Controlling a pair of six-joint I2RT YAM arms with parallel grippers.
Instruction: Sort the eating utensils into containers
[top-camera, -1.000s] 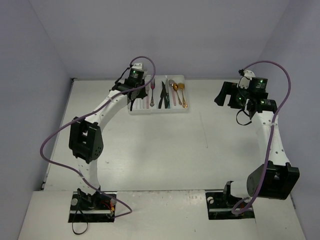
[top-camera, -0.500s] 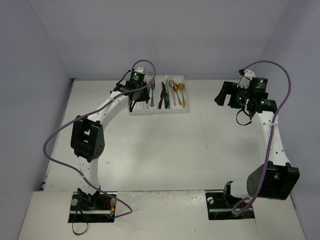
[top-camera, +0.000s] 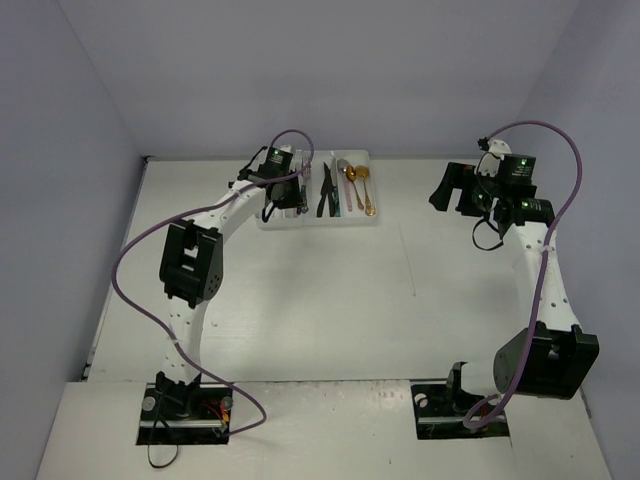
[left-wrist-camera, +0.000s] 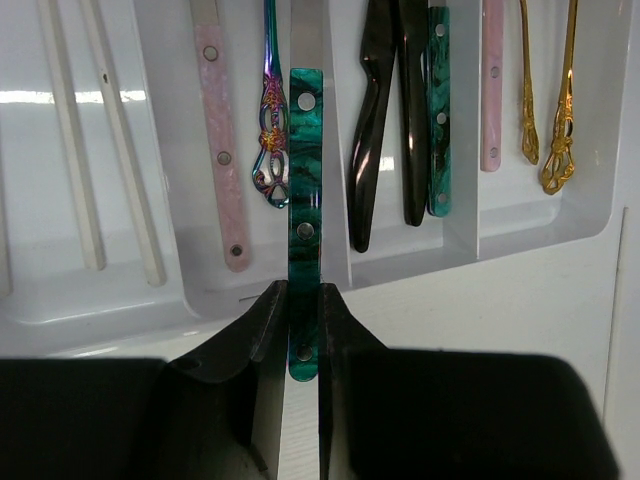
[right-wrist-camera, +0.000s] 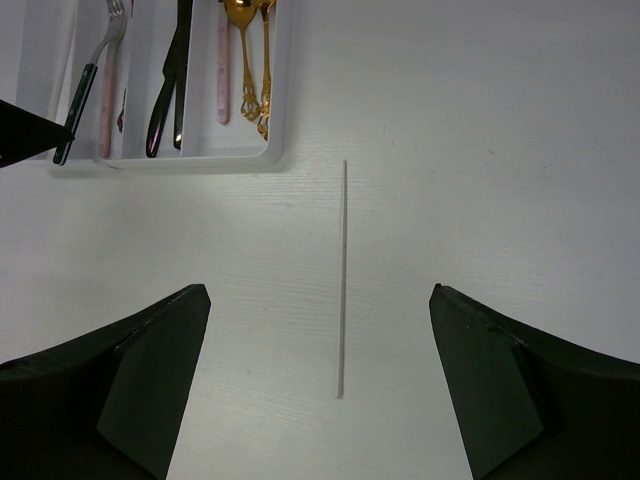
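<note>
Left wrist view: the left gripper (left-wrist-camera: 302, 330) pinches the teal-handled fork (left-wrist-camera: 304, 200) by its handle end, lined up over a compartment of the white tray (left-wrist-camera: 520, 225) (other cutlery lies inside). The right gripper (right-wrist-camera: 318, 300) gapes wide, well apart.

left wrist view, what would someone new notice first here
The teal marbled handle clamped in the left arm's jaws catches the eye first, poised across the near rim of the white tray. Beyond it, the tray's compartments hold pink-handled pieces, black knives and, at the right edge of the view, two ornate gold pieces.
</note>
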